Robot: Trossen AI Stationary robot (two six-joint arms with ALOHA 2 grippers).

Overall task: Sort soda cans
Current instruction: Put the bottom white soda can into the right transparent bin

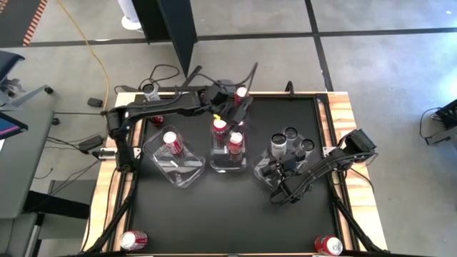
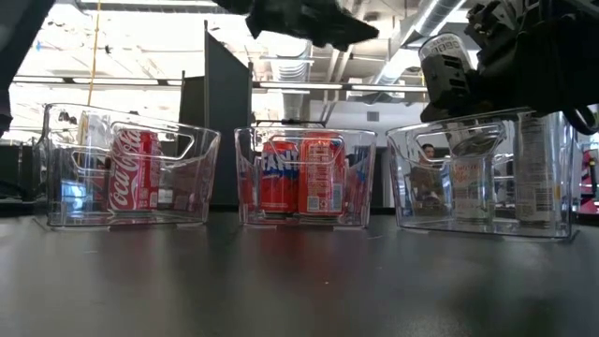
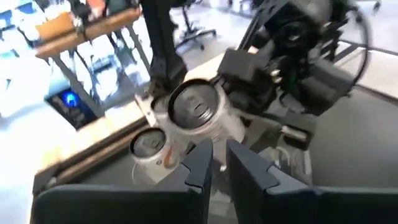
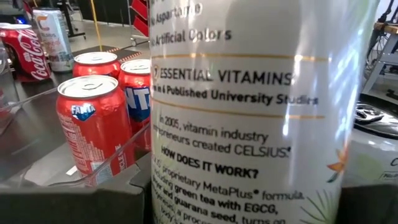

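Three clear bins stand in a row. The left bin (image 1: pixel 173 158) holds a red Coca-Cola can (image 2: pixel 134 170). The middle bin (image 1: pixel 227 155) holds red Fanta cans (image 2: pixel 299 176). The right bin (image 1: pixel 280 163) holds silver-grey cans (image 1: pixel 291 135). My right gripper (image 1: pixel 277 178) is over the right bin, shut on a white Celsius can (image 2: pixel 447 58). My left gripper (image 3: pixel 219 163) hovers behind the middle bin beside a red can (image 1: pixel 241 93); its fingers are close together and hold nothing. My right gripper pinches the white Celsius can by its side wall (image 4: pixel 249 186) between the two fingers, which lie across the can. The can is lifted clear above the right bin (image 2: pixel 482 168) and tilts a little in the low view.
Loose red cans lie at the near left corner (image 1: pixel 133 240), at the near right corner (image 1: pixel 328 245), and under the left arm (image 1: pixel 156 120). A silver can (image 1: pixel 150 91) stands at the far left corner. The black mat (image 1: pixel 228 214) lies bare in front of the bins.
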